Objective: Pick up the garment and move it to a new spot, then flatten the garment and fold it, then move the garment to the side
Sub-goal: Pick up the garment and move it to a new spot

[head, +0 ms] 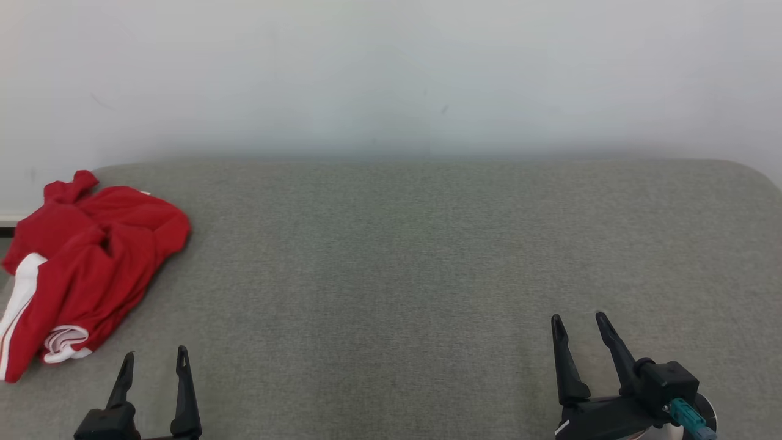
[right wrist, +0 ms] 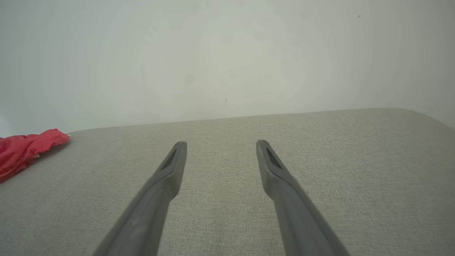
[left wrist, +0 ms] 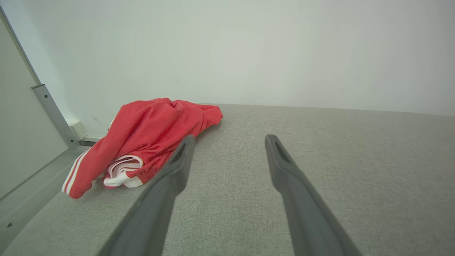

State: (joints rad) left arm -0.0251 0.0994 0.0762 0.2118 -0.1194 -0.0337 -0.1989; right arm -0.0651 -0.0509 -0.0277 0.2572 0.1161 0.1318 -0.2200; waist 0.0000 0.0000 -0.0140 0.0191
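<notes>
The head camera looks forward and down from above over the grey tabletop [head: 397,256] toward the pale wall [head: 391,73]. Each wrist camera sits low and close over it, facing that same wall. All three views share the garment [head: 91,256] at their left.

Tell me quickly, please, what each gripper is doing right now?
Left gripper: open, holding nothing, near the garment.
Right gripper: open, holding nothing, over the bare table.
</notes>
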